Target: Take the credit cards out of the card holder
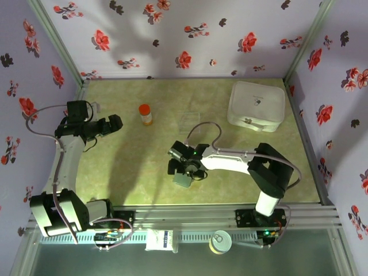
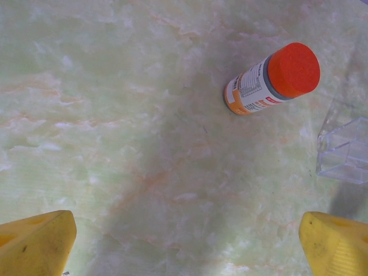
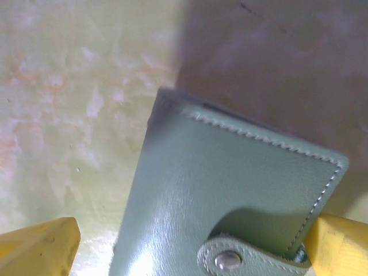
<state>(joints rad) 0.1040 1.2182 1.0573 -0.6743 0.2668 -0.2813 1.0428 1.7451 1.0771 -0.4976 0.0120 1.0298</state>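
The card holder (image 3: 230, 190) is a grey-green stitched case, folded shut with a snap tab (image 3: 227, 260), and it lies flat on the table. From above it is a small grey patch (image 1: 183, 180) at the middle front. My right gripper (image 3: 190, 253) hangs open just over it, its yellow fingertips (image 3: 40, 247) straddling the case; the left tip stands apart from it and the right tip is close to its edge. The credit cards are hidden. My left gripper (image 2: 187, 244) is open above bare table at the left (image 1: 115, 123), holding nothing.
An orange-capped bottle (image 2: 270, 77) stands upright ahead of the left gripper, with a clear plastic square (image 2: 345, 149) to its right. A big white rounded box (image 1: 256, 104) sits at the back right. Flowered walls close off three sides.
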